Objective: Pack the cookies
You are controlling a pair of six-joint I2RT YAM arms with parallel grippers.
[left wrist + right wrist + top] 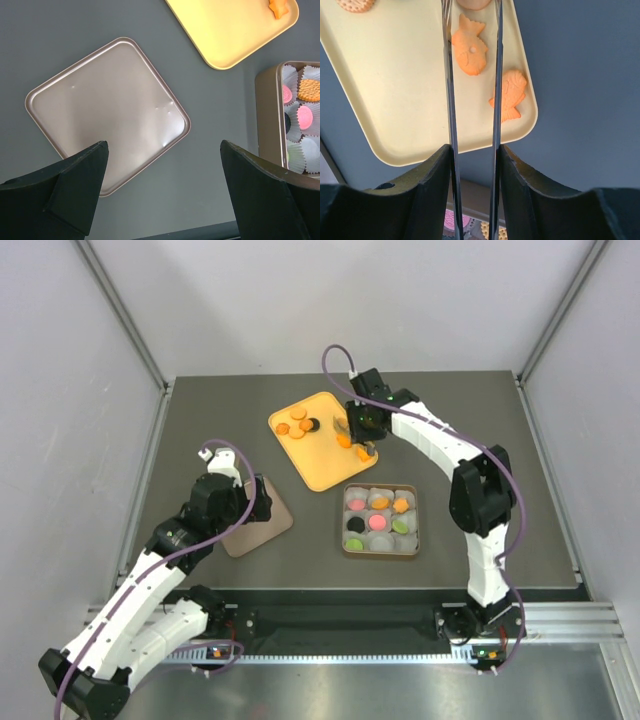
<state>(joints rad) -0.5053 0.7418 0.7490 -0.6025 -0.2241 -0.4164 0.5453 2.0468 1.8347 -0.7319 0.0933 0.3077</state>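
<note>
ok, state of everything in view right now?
tin, open, some cups filled, some empty
lid, off, flat on the table beside the tin
tray, holds loose cookies
tongs, gripped, blades apart
left tool, open, empty, above the lid
right tool, shut on the tongs, above the tray

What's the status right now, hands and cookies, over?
Left hand open above the tin lid. Right hand shut on tongs, blades over a fish-shaped cookie on the yellow tray. Nothing blocking the tin.

A dark grey table (200, 420) sits between plain white walls (60, 340), evenly lit.
</note>
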